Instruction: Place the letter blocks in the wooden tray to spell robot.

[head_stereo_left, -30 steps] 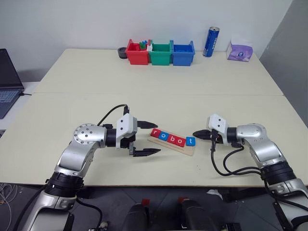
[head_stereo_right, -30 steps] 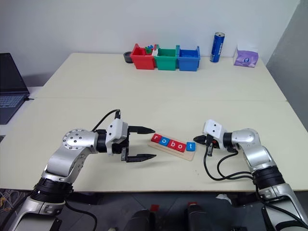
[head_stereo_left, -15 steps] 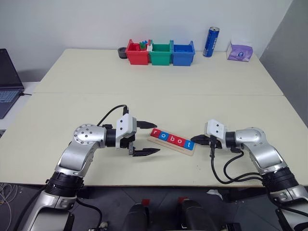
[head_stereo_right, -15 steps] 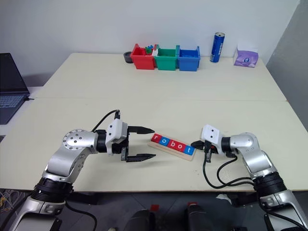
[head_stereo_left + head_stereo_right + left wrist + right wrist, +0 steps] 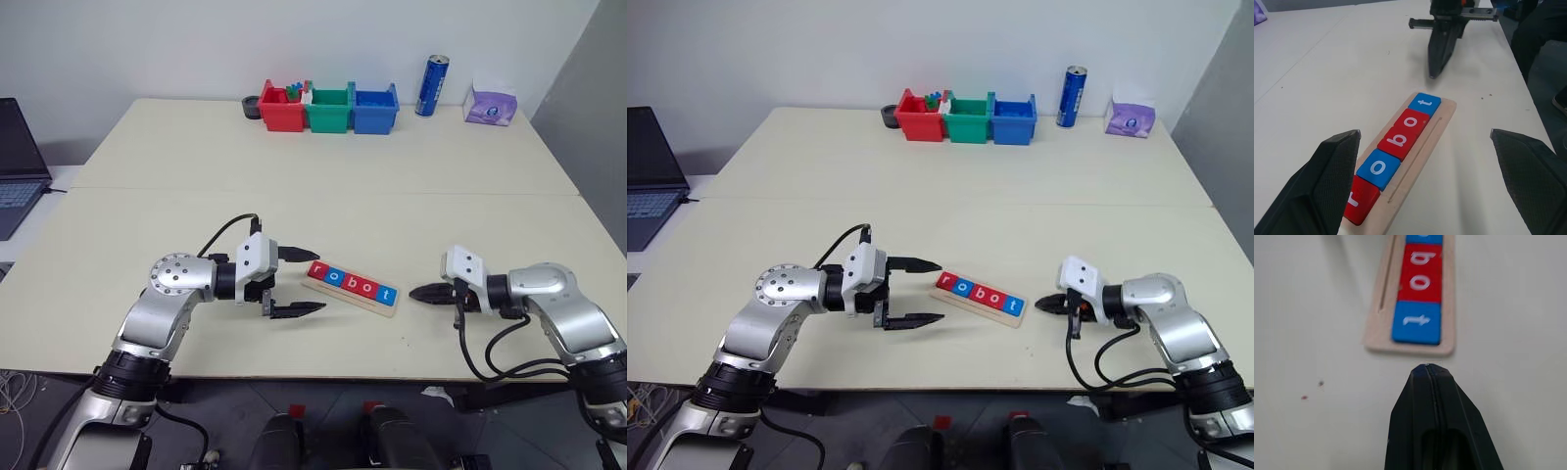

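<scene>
The pale tabletop [image 5: 323, 196] carries everything, and the wooden tray [image 5: 387, 308] lies near its front edge, slanted a little. Far behind the tray, along the back edge, three plastic bins stand touching in a row: red [image 5: 278, 111], green [image 5: 328, 110] and blue [image 5: 375, 109]. Beyond the blue bin stand a blue drink can [image 5: 432, 85] and a purple tissue pack [image 5: 489, 103], well apart from the tray. A laptop [image 5: 17, 166] sits far off from the tray on the robot's left.

The left gripper [image 5: 301, 282] hangs just beside the tray's "r" end, its two black fingers spread wide with nothing between them. The right gripper [image 5: 418, 293] lies near the tray's "t" end without touching it, fingers pressed together to a point and empty.

The letter blocks [image 5: 1398, 140] all lie in the tray, touching edge to edge: red r, blue o, red b, red o, blue t, reading "robot".
</scene>
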